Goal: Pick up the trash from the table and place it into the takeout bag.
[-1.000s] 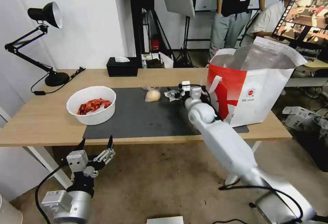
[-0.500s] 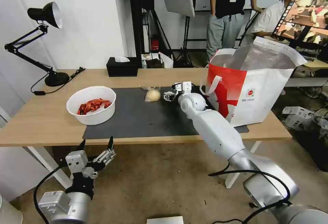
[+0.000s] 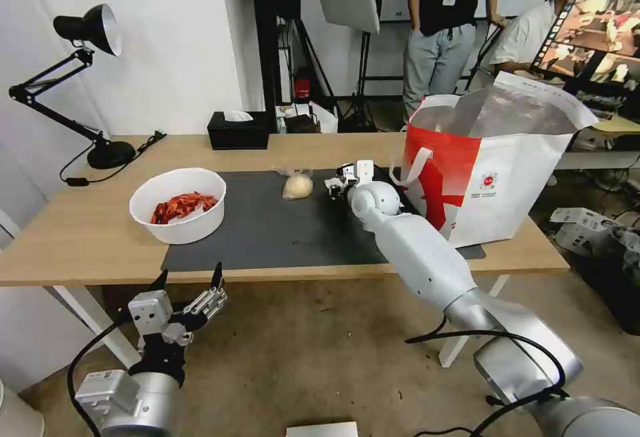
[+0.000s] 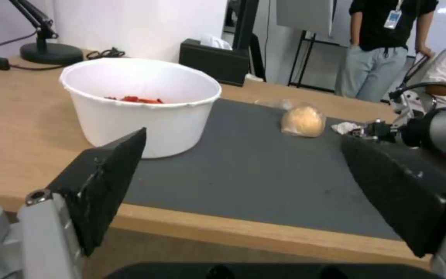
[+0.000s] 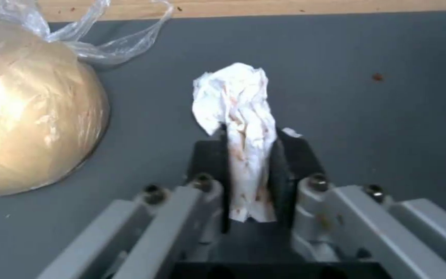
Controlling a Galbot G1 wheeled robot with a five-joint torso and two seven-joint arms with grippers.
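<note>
My right gripper (image 3: 338, 185) reaches over the dark mat (image 3: 280, 230) and is shut on the crumpled white tissue (image 5: 238, 100), which sticks out beyond the fingertips just above the mat. The small clear bag with the pale bun (image 3: 297, 185) lies close beside it. The white bowl of red shells (image 3: 179, 205) stands at the mat's left end. The red-and-white takeout bag (image 3: 507, 170) stands open on the table (image 3: 80, 230), right of the gripper. My left gripper (image 3: 188, 278) hangs open in front of the table's front edge, facing the bowl (image 4: 140, 100).
A black tissue box (image 3: 238, 130) sits at the table's back edge and a black desk lamp (image 3: 87, 90) at its back left corner. People stand beyond the table. The mat between the bowl and the bun is bare.
The right arm's elbow has swung down and its wrist has turned, while the gripper came down onto the tissue. The left arm has barely moved.
</note>
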